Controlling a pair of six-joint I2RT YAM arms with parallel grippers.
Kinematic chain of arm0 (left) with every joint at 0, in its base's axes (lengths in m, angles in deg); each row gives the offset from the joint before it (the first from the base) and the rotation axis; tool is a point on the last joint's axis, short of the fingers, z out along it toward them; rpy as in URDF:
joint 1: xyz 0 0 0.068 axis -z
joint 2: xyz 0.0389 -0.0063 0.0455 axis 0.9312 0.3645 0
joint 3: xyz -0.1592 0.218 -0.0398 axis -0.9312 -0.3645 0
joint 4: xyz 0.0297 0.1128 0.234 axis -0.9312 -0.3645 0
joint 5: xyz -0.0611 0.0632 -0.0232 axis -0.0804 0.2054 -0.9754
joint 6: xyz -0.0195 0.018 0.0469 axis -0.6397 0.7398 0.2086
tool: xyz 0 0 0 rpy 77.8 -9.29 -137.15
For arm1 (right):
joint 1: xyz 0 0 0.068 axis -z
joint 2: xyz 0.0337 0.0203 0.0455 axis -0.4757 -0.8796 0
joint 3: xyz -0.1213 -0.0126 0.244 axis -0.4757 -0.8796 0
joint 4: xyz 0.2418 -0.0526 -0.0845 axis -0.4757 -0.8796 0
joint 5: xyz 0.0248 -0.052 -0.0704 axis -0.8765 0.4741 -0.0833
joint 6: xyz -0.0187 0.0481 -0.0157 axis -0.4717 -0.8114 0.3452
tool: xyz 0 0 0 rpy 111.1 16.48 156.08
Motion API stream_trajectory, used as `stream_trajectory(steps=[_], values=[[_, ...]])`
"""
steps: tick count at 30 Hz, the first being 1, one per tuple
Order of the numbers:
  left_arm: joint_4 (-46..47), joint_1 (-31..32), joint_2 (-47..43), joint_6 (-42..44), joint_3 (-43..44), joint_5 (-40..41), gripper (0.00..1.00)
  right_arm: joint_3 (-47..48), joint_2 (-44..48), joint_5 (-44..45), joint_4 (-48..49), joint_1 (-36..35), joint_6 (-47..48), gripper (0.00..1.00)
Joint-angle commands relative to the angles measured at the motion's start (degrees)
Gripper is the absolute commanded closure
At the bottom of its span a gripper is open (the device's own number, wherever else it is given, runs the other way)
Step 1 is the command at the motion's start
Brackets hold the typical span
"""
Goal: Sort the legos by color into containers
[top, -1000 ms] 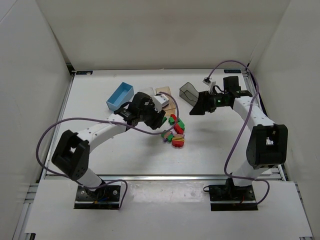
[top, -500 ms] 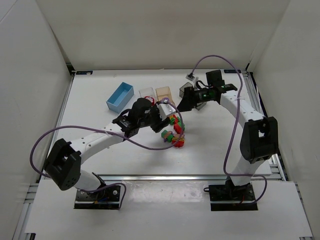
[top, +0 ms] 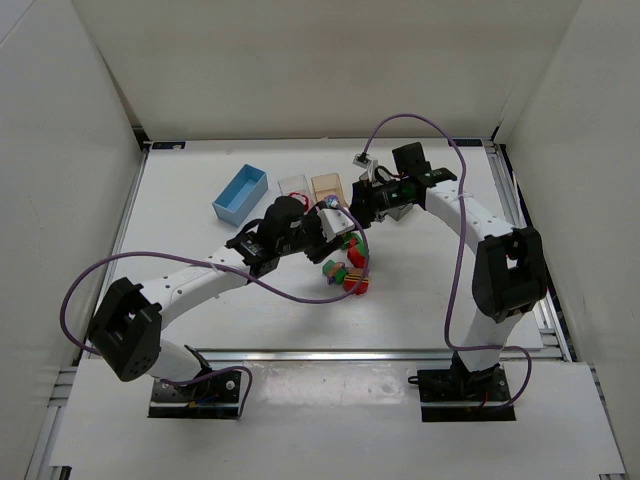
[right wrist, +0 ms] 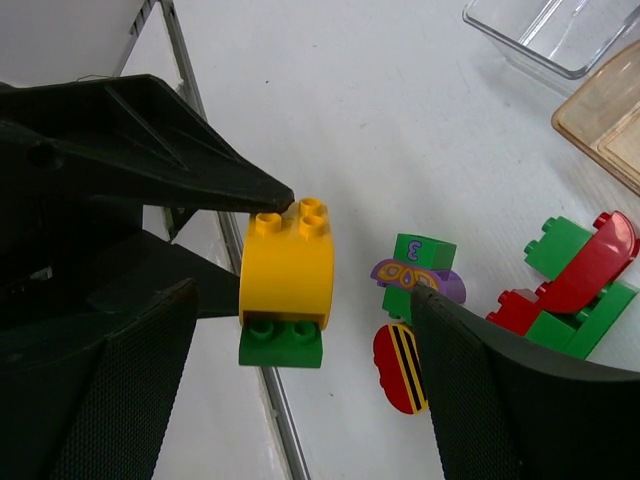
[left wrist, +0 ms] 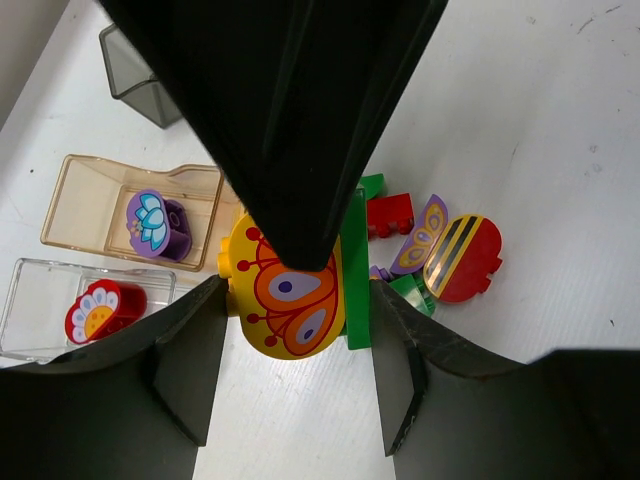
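Separation seems in hand: left pincer [left wrist: 295,300] pinches yellow brick [right wrist: 287,262] with green brick [right wrist: 281,345] stuck on, over loose legos [right wrist: 575,285]; right pincer [right wrist: 305,295], spread, flanks them and should clamp the green.

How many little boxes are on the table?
4: the light blue bin far left, then the clear bin, the peach bin beside it, and the grey bin, largely hidden under the right arm in the overhead view.

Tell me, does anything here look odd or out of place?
Yes. The yellow brick held in the left gripper has a green brick stuck on its underside, so two colours are joined as one piece in a colour-sorting job.
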Motion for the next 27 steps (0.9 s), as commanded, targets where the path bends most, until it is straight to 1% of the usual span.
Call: stream_trajectory(steps=[1,4,6,7,9,10,12,14,17,18,20,21,23,24,26,27], values=[[1.3,0.5,-2.5,0.7,-0.4,-1.5,0.80,3.1,-0.7,-1.0,0.2,-0.6,0.9,0.12],[1.4,0.8,-2.4,1.0,-0.4,-1.8,0.80,4.2,-1.6,-1.2,0.7,-1.2,0.5,0.15],[1.5,1.0,-2.3,1.2,-0.5,-1.9,0.80,4.8,-2.2,-1.4,0.9,-1.4,0.6,0.19],[3.0,1.0,-2.3,1.4,-0.5,-1.8,0.80,4.9,-2.4,-1.7,0.9,-1.7,0.7,0.25],[3.0,1.1,-2.1,1.4,-0.5,-1.6,0.80,4.9,-2.7,-2.3,1.0,-1.7,0.7,0.34],[3.2,1.1,-2.0,1.2,-0.5,-1.5,0.80,4.9,-2.8,-2.7,1.1,-1.7,0.9,0.42],[3.3,1.1,-1.6,1.2,-0.5,-1.3,0.80,4.7,-3.0,-3.1,0.9,-1.9,1.2,0.49],[3.6,1.1,-1.4,1.1,-0.4,-0.6,0.80,4.7,-3.2,-3.7,0.6,-1.9,1.5,0.53],[3.9,1.1,-0.8,1.2,-0.3,-0.5,0.80,4.8,-3.1,-4.8,-0.6,-2.1,2.8,0.56],[4.0,1.1,-0.7,1.4,-0.3,-0.4,0.80,4.9,-2.9,-4.8,-1.4,-2.2,3.2,0.55],[4.2,1.1,-0.3,1.3,-0.2,-0.1,0.80,4.7,-2.7,-4.6,-2.3,-2.7,4.5,0.52],[4.3,1.1,0.0,1.4,-0.1,0.0,0.80,4.7,-2.6,-4.5,-2.7,-2.9,5.0,0.48],[4.5,1.1,0.2,1.5,0.2,0.1,0.80,4.2,-2.2,-4.5,-3.4,-3.3,5.9,0.48],[4.5,1.1,0.3,1.4,0.2,0.1,0.80,4.1,-2.0,-4.8,-3.5,-3.4,6.4,0.55],[4.5,1.1,0.6,1.5,0.4,0.0,0.80,3.7,-1.9,-4.7,-3.5,-3.3,6.5,0.62],[4.5,1.1,0.8,1.3,0.5,0.2,0.80,3.8,-1.9,-4.9,-3.5,-3.4,6.8,0.73]])
